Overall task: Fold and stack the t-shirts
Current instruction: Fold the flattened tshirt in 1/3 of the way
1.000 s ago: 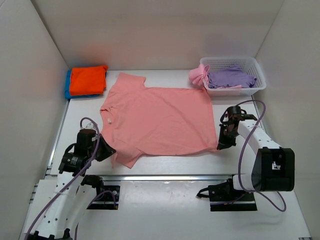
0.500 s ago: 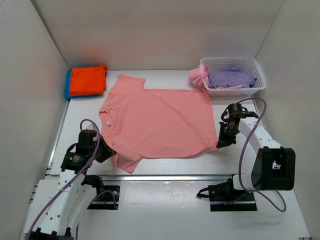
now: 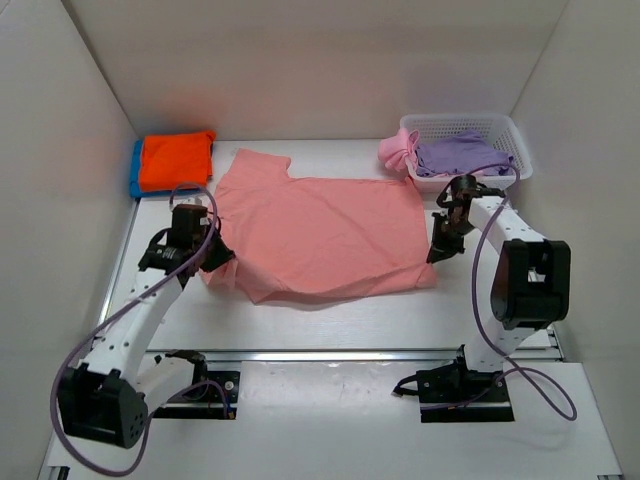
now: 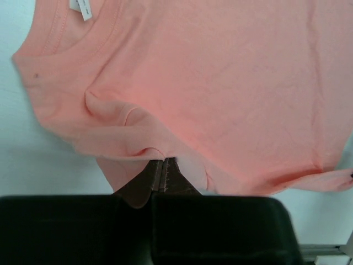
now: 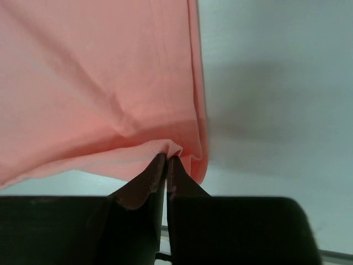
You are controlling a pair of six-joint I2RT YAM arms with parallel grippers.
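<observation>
Both arms swing inward from the near edge of the table [image 3: 340,325], carrying the salmon shirt's [image 3: 320,230] near side up and over itself: a second ago the grippers sat low by the front hem and sleeve, and now they are well up the cloth. The left gripper [image 3: 218,262] is clenched on a pinch of fabric by the near sleeve, and in its wrist view the closed tips [image 4: 164,168] bite a puckered fold below the ribbed collar [image 4: 58,41] and white neck label [image 4: 83,8]. The right gripper [image 3: 438,252] is likewise clamped on the near hem corner, its tips [image 5: 166,161] meeting on a doubled, stitched edge. The move appears to be the first lengthwise fold, roughly a third carried across and not yet laid flat.

The shirt, lying mid-table with its collar to the left, is thin matte jersey that sags and ripples softly between the two grips. The tabletop is smooth and pale. At far left, a folded orange shirt [image 3: 175,160] sits squared on a blue shirt [image 3: 134,178]. At far right, a white lattice basket [image 3: 455,119] holds a crumpled lavender shirt [image 3: 460,155], and a pink shirt [image 3: 395,150] hangs over its rim.
</observation>
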